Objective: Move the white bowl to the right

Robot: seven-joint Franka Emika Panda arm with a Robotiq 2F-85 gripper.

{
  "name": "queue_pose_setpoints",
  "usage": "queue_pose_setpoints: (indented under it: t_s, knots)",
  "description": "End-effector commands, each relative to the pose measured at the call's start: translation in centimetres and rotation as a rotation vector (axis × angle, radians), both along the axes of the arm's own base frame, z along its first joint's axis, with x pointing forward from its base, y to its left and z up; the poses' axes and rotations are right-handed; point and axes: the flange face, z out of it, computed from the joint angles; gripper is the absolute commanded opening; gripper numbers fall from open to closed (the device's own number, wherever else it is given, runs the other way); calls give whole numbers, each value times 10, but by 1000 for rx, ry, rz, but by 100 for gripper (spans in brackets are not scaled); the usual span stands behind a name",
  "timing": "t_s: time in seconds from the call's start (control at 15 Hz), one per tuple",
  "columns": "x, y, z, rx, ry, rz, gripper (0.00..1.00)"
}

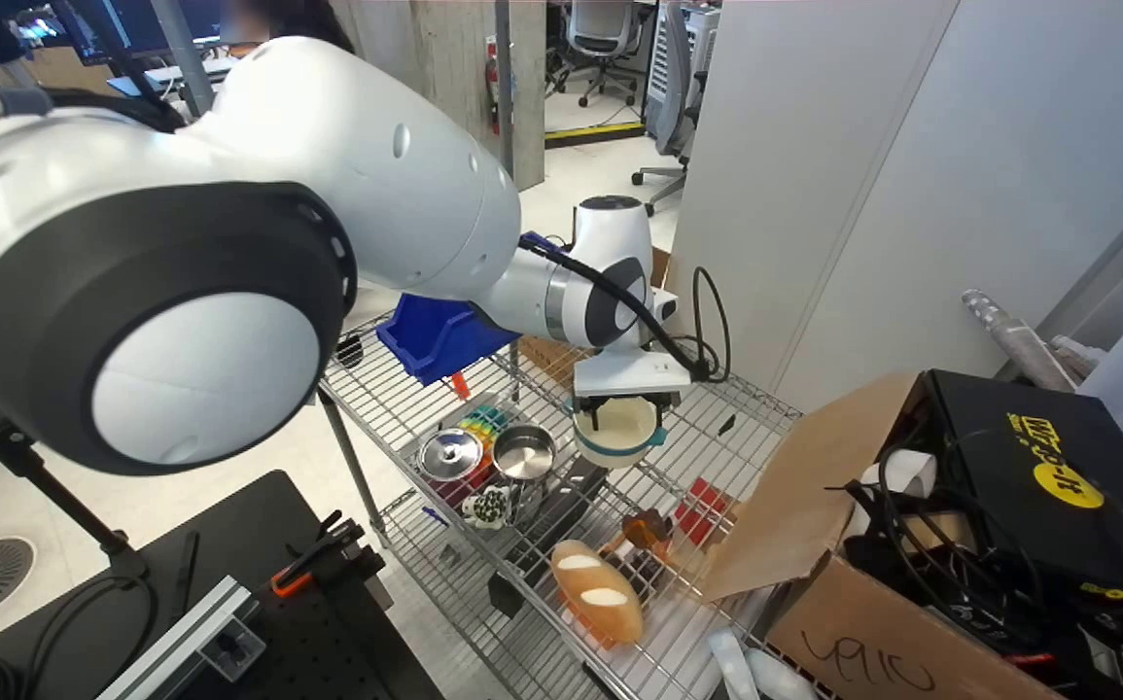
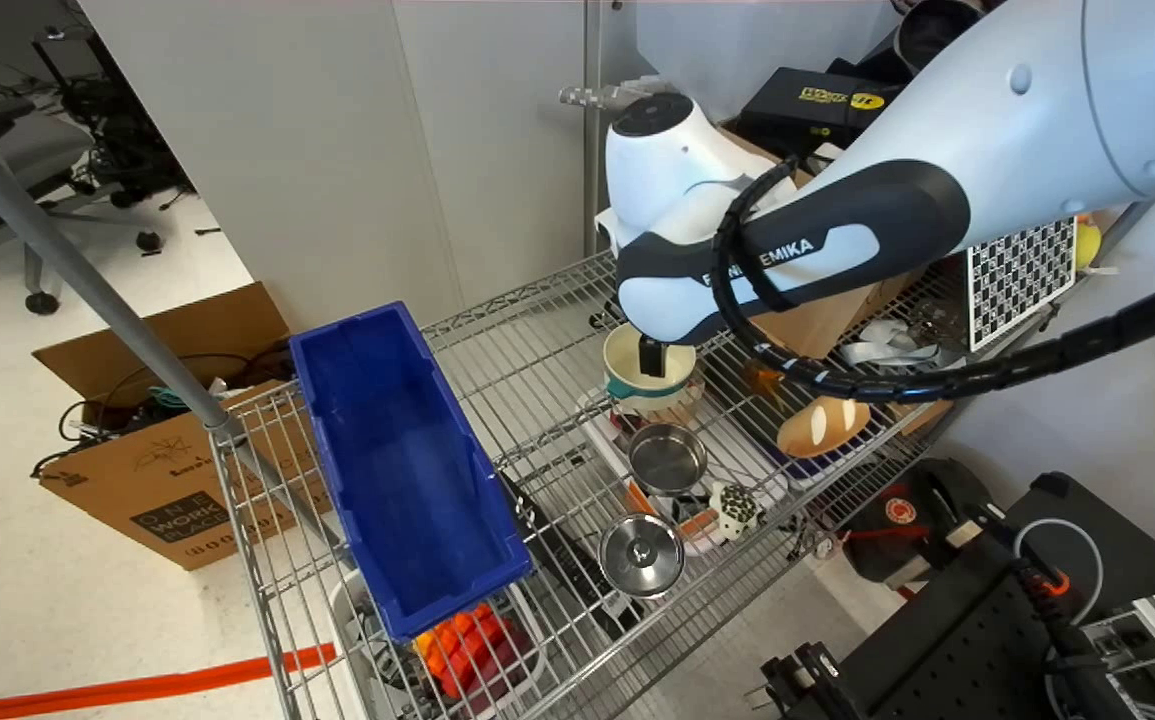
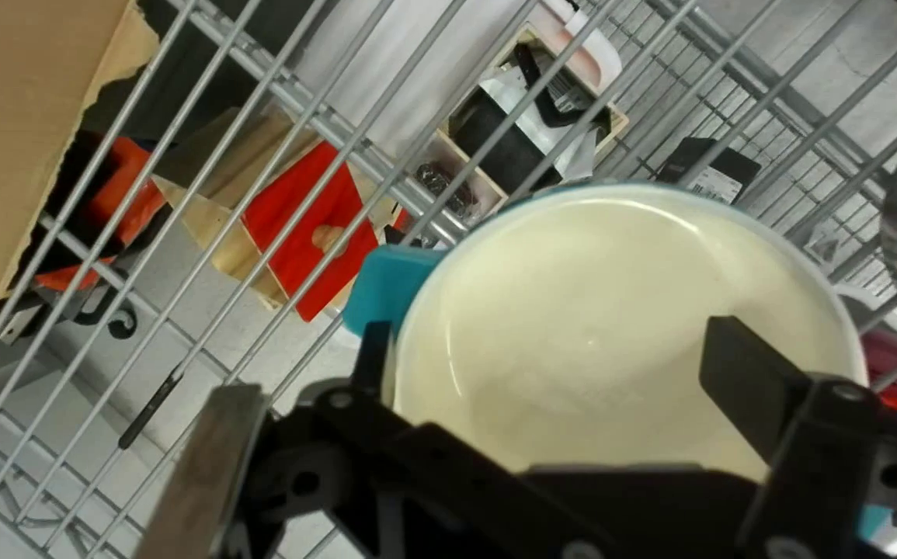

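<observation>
Since the white bowl [image 3: 596, 318] seemed too wide to be taken across, in the wrist view my fingers [image 3: 751, 384] were placed around one part of its wall only: one just outside the rim, close to a teal handle [image 3: 384, 283], the other over or within the hollow. They stood wide apart and gripped nothing; whether the outer one touched the rim, I could not tell. I judged the placing sensible, because bringing them together should pinch the wall there.

In an exterior view, the bowl appeared to rest upright on the wire tabletop [image 1: 717, 452], and I supposed that the wires carried its weight, as I did not clamp it. The bread-like loaf [image 1: 598, 591] lay well apart from it.

In an exterior view, one finger pointed down at the bowl's inside, while the metal pot [image 2: 667, 459] was near and the blue bin [image 2: 412, 480] well apart. For the nearness of this pot, I thought that a small lift would be safer than sliding. Which way "right" ran, the views did not settle for me.
</observation>
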Motion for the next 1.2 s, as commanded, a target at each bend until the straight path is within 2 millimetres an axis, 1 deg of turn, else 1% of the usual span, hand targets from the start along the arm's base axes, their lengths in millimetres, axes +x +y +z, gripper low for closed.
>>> queue_pose_setpoints:
  t_s: [0.0, 0.13, 0.33, 0.67, 0.73, 0.8, 1.0, 1.13]
  knots:
    - [21, -6, 15, 18, -70, 28, 100]
    - [28, -11, 22, 20, -92, 17, 100]
    - [35, -20, 24, 39, -94, -23, 100]
    - [36, -45, 6, 131, -31, -164, 100]
    - [36, -50, 3, 151, -19, -195, 75]
    - [36, -55, 0, 172, -9, -222, 74]
    - [38, -66, -6, 231, 22, -282, 49]
    - [40, -69, -9, 260, 31, -308, 35]
